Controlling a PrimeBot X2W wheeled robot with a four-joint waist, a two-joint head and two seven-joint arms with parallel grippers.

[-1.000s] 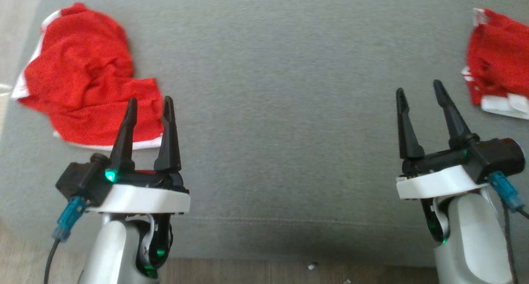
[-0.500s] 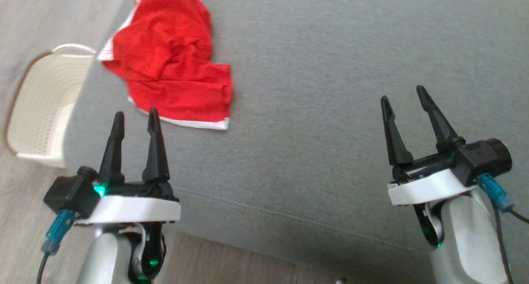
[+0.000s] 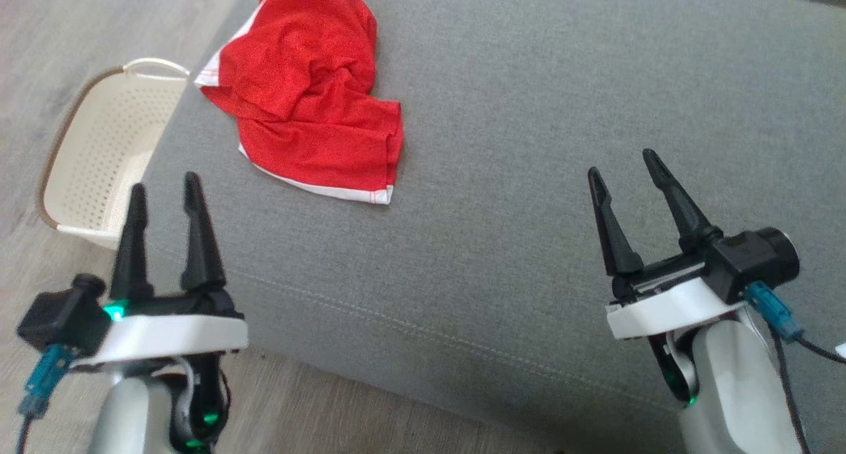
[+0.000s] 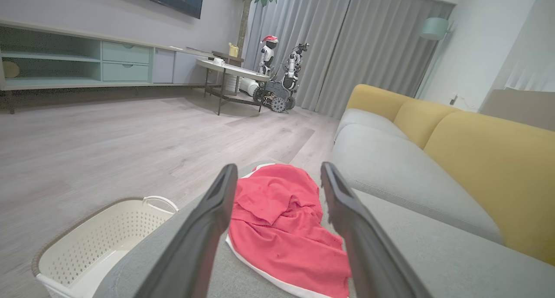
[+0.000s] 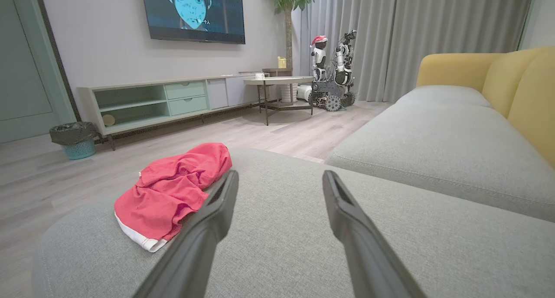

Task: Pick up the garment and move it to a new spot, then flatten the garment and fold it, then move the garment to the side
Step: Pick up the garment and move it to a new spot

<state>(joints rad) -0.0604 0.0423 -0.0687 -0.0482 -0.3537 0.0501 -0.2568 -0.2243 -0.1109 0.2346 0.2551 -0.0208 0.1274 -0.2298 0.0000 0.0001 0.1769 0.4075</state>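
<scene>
The garment (image 3: 310, 104) is a crumpled red cloth with white trim, lying near the left end of the grey sofa cushion (image 3: 529, 110). My left gripper (image 3: 164, 184) hangs open at the cushion's front left corner, short of the garment and apart from it. In the left wrist view the garment (image 4: 277, 228) shows ahead between the spread fingers of the left gripper (image 4: 278, 168). My right gripper (image 3: 622, 163) stands open over bare cushion, far right of the garment. In the right wrist view the garment (image 5: 173, 189) lies left of the right gripper (image 5: 281, 174).
A cream perforated laundry basket (image 3: 155, 64) stands on the wooden floor just off the cushion's left end. Yellow back cushions (image 4: 477, 159) line the sofa's far side. A round table (image 4: 234, 70) and another robot (image 4: 282, 81) stand far across the room.
The head camera has swung left: the garment now sits nearer the picture's middle, the basket has come into view, and a second red pile at the right has left it. Both grippers stay open.
</scene>
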